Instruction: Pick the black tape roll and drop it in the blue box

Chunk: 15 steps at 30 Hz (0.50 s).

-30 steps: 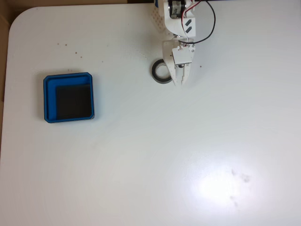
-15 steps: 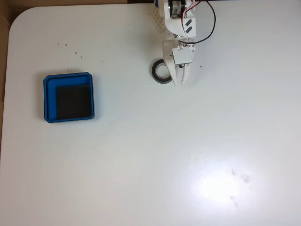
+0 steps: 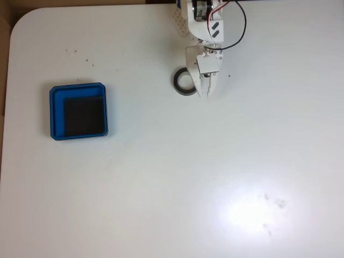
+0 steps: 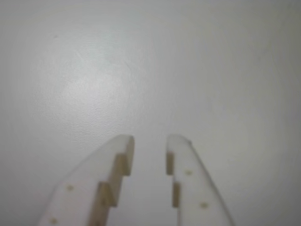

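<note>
The black tape roll lies flat on the white table near the top middle of the fixed view. My white gripper hangs right beside it, and its body covers the roll's right edge. The tips point down the picture, just past the roll. In the wrist view the gripper stands open by a narrow gap, with only bare table between the fingers. The blue box, with its black floor, sits far off on the left side of the table.
The white table stretches wide below and to the right of the arm. A red and black cable loops off the arm at the top. The table's rounded corner and edge run along the left.
</note>
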Available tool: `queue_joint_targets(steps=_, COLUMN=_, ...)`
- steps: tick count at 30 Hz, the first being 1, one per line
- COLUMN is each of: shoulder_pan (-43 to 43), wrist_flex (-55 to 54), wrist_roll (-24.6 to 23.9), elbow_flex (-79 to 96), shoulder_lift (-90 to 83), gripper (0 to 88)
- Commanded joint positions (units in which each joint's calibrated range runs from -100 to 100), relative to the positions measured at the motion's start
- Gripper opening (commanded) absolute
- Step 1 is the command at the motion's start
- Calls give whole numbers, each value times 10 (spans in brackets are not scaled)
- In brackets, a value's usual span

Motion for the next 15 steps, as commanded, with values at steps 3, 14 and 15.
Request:
queue_joint_targets(steps=3, shoulder_pan=1, wrist_flex=-6, wrist_roll=-3, elbow_flex=7, shoulder_lift=-6, gripper=6)
queue_joint_targets(steps=14, shoulder_pan=-3, wrist_flex=-6, wrist_roll=0, elbow_flex=6, shoulder_lift=-2, gripper=6)
queue_joint_targets(steps=15, shoulder_pan=-3, wrist_flex=-6, wrist_roll=0, elbow_flex=6, shoulder_lift=1, gripper=6)
